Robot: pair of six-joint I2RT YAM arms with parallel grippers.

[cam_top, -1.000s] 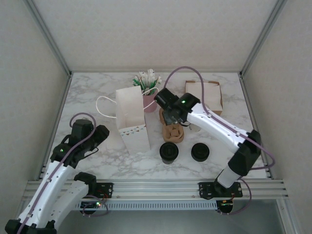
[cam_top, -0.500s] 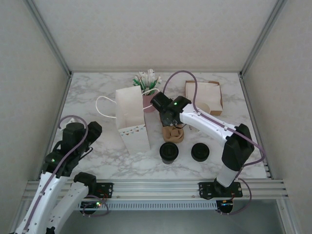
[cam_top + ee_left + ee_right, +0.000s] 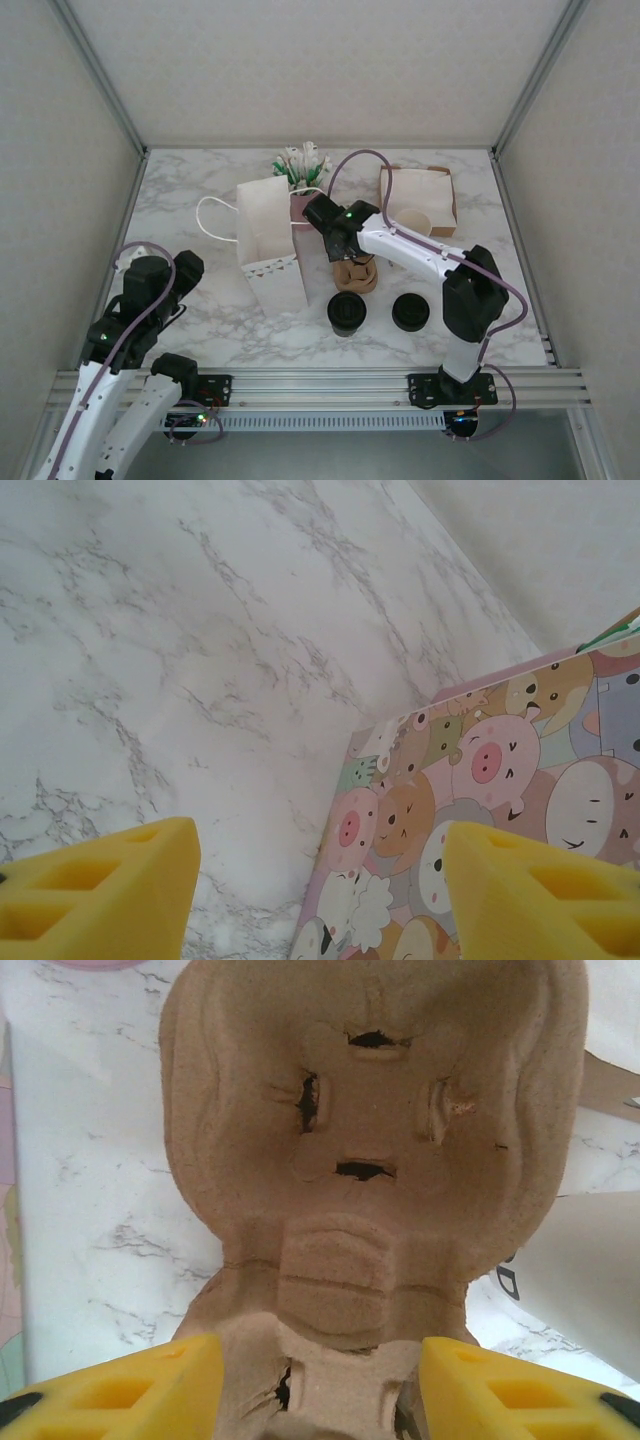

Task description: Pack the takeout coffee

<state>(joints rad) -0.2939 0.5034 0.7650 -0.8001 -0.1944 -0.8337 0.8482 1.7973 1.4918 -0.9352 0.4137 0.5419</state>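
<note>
The takeout coffee (image 3: 347,312) stands on the table (image 3: 200,190), not yet packed, just beside the pulp cup carrier (image 3: 355,275) and behind the low black lids (image 3: 410,312). The right gripper (image 3: 320,1365) is coming down over the carrier, its jaws apart on both sides of the near end; whether they press it or only frame it, I cannot tell. I think the danger is here: the carrier looks light, so an off-centre squeeze could tilt it, or push it against the coffee and knock that over. The paper bag (image 3: 270,250) stands open just beside, and a swinging carrier might tip it, with the pink pot (image 3: 300,208) of white flowers close behind. The left gripper (image 3: 320,880), jaws partly open and empty, hangs beside the bag's printed side. A cardboard box (image 3: 420,190) sits apart at the back.
</note>
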